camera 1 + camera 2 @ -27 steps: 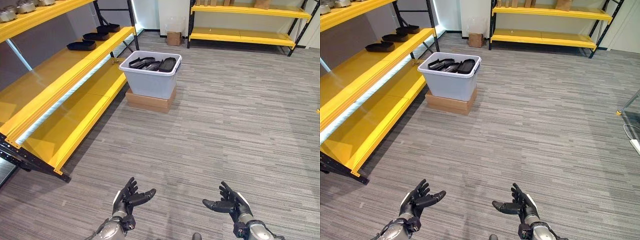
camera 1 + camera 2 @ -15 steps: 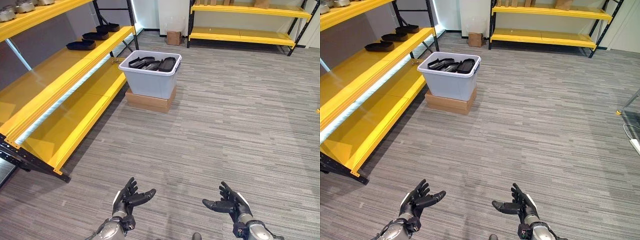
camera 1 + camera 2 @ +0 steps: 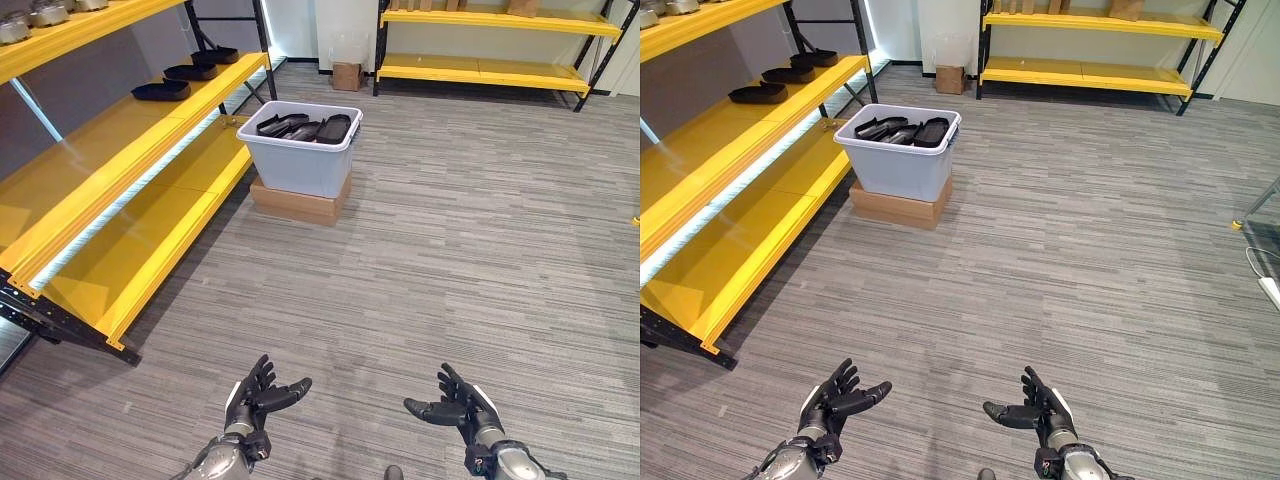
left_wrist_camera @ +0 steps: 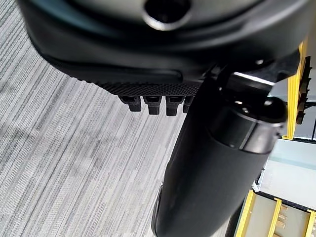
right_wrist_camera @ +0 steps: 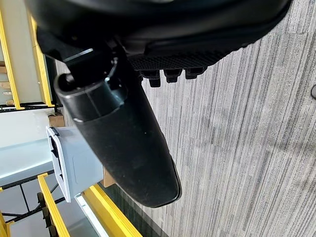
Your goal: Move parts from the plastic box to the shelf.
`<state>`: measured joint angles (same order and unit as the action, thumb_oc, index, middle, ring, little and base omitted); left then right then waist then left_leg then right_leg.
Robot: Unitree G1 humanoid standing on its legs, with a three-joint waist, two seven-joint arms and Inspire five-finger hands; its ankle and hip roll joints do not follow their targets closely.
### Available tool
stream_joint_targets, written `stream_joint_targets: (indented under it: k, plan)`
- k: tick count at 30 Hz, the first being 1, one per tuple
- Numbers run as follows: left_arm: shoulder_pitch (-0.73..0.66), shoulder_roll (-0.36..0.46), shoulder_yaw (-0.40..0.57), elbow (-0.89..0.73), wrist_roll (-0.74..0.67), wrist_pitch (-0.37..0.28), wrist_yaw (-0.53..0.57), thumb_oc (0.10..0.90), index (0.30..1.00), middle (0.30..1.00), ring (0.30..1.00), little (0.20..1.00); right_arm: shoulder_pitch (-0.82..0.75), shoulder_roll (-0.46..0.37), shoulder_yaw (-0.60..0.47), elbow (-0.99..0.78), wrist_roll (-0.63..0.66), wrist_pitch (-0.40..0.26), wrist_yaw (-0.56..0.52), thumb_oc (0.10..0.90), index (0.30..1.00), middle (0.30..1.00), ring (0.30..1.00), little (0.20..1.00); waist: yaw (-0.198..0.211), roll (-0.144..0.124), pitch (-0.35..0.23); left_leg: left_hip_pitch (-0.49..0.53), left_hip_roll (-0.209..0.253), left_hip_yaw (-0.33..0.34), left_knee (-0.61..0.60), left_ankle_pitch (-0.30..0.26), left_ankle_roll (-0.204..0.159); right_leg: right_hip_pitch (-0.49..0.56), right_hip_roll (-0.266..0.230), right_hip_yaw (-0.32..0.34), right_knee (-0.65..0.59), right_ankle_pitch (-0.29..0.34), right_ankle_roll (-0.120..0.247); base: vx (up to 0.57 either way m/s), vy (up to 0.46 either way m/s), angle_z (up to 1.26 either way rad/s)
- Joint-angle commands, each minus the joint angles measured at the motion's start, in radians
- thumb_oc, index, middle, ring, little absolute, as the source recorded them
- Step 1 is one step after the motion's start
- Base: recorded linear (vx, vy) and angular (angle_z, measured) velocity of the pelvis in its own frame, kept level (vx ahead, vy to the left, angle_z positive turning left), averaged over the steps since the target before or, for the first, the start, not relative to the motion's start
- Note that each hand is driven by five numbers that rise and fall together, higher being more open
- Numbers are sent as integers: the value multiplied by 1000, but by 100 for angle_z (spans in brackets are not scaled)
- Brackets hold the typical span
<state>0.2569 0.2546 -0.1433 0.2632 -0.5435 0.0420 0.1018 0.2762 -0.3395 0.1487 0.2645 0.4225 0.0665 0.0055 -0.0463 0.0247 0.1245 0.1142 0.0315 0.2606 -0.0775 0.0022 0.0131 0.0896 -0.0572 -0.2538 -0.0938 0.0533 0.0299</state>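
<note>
While both hands hovered empty above the grey striped floor [image 3: 480,260], the left hand [image 3: 252,400] at 7 o'clock and the right hand [image 3: 462,408] at 5 o'clock had fingers spread loosely, palms facing each other. The grey plastic box [image 3: 300,160], at 11 o'clock and well apart from the hands, rested on a flat cardboard box [image 3: 298,203] and held black parts [image 3: 305,127]. Beside it, at 10 o'clock, the yellow shelf [image 3: 110,150] carried three black parts [image 3: 189,72] in a row on its middle level.
</note>
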Motion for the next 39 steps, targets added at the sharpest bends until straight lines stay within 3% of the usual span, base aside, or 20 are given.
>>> stream_joint_targets:
  k: [1,11,18,22,23,25,26,27,28,29,31,32,33,34,35,37,39]
  plan:
    - [-62,29,52,-45,6,-89,-14,900,1000,1000,1000,1000,-47,-2,-30,-82,0,-91,12,900,1000,1000,1000,1000,5,-26,-29,-32,129,-22,-10,40,-104,79,-83,-7,7,-97,81,0,0,0]
    - [-75,35,63,-56,4,-93,-7,900,1000,1000,1000,1000,-73,-6,-28,-77,8,-89,11,900,1000,1000,1000,1000,14,-33,-26,-47,124,-20,-10,37,-98,58,-90,0,7,-90,90,9,12,0]
    - [-91,51,56,-72,-6,-96,-6,900,1000,1000,1000,1000,-89,3,-28,-77,7,-86,16,900,1000,1000,1000,1000,22,-39,-19,-62,93,-31,-3,16,-68,41,-117,11,55,-90,104,51,81,-1]
    - [-115,74,40,-86,-1,-95,4,900,1000,1000,1000,1000,-102,17,-25,-71,7,-86,19,900,1000,1000,1000,1000,14,-30,13,-90,46,-59,45,-31,-15,-52,-160,46,260,-101,130,29,176,7]
    - [-115,74,41,-86,-1,-95,4,900,1000,1000,1000,1000,-102,17,-25,-71,7,-86,19,900,1000,1000,1000,1000,15,-30,10,-94,47,-58,46,-30,-15,-56,-159,46,259,-99,129,24,207,9]
    - [-119,68,26,-76,-28,-92,2,900,1000,1000,1000,1000,-93,27,-23,-70,7,-85,29,900,1000,1000,1000,1000,0,-17,26,-96,16,-75,54,-47,14,-151,-184,85,428,-11,145,39,206,16]
    - [-119,68,26,-76,-28,-92,2,900,1000,1000,1000,1000,-93,27,-23,-70,7,-85,29,900,1000,1000,1000,1000,0,-17,26,-96,16,-75,54,-47,14,-151,-184,85,428,-11,145,65,245,22]
    - [-119,82,25,-106,-10,-90,-7,900,1000,1000,1000,1000,-92,34,-22,-69,4,-83,31,900,1000,1000,1000,1000,-11,-3,55,-70,2,-74,57,-64,34,-222,-199,104,575,71,158,102,309,18]
    - [-115,93,26,-128,-7,-92,-14,900,1000,1000,1000,1000,-93,28,-24,-68,-2,-87,36,900,1000,1000,1000,1000,-17,20,81,-54,6,-72,58,-73,42,-293,-199,89,671,94,163,103,309,3]
    - [-114,93,27,-128,-7,-92,-14,900,1000,1000,1000,1000,-92,27,-24,-69,-2,-87,36,900,1000,1000,1000,1000,-17,17,83,-51,2,-72,58,-75,43,-295,-203,91,679,89,164,122,199,-11]
    - [-111,94,34,-135,-1,-91,-18,900,1000,1000,1000,1000,-92,28,-29,-70,-2,-85,36,900,1000,1000,1000,1000,-31,30,91,-19,-12,-70,40,-85,49,-356,-188,92,681,71,162,162,100,-16]
    - [-113,94,38,-133,5,-93,-20,900,1000,1000,1000,1000,-93,30,-30,-69,8,-88,34,900,1000,1000,1000,1000,-38,30,95,2,-19,-72,29,-93,46,-375,-157,91,613,49,152,313,15,-18]
    - [-112,90,43,-133,2,-94,-27,900,1000,1000,1000,1000,-81,32,-40,-78,16,-89,37,900,1000,1000,1000,1000,-43,20,96,35,-34,-81,10,-109,39,-359,-148,67,460,29,140,262,-18,-10]
    - [-112,90,43,-133,2,-94,-27,900,1000,1000,1000,1000,-81,31,-40,-78,16,-89,37,900,1000,1000,1000,1000,-44,21,98,37,-33,-82,10,-109,39,-355,-147,66,458,30,140,257,-64,-8]
    - [-110,86,41,-128,-6,-93,-34,900,1000,1000,1000,1000,-77,31,-42,-76,16,-90,36,900,1000,1000,1000,1000,-47,17,94,51,-34,-85,-1,-119,34,-355,-145,64,361,30,137,204,-74,17]
    - [-113,80,41,-123,-11,-90,-38,900,1000,1000,1000,1000,-76,34,-38,-71,11,-88,36,900,1000,1000,1000,1000,-53,11,91,84,-31,-96,-10,-140,11,-353,-142,70,173,71,149,310,-129,25]
    - [-113,80,43,-124,-7,-95,-42,900,1000,1000,1000,1000,-78,30,-33,-78,-4,-85,42,900,1000,1000,1000,1000,-58,3,85,117,-24,-102,-10,-157,-7,-367,-159,86,92,119,169,337,-149,24]
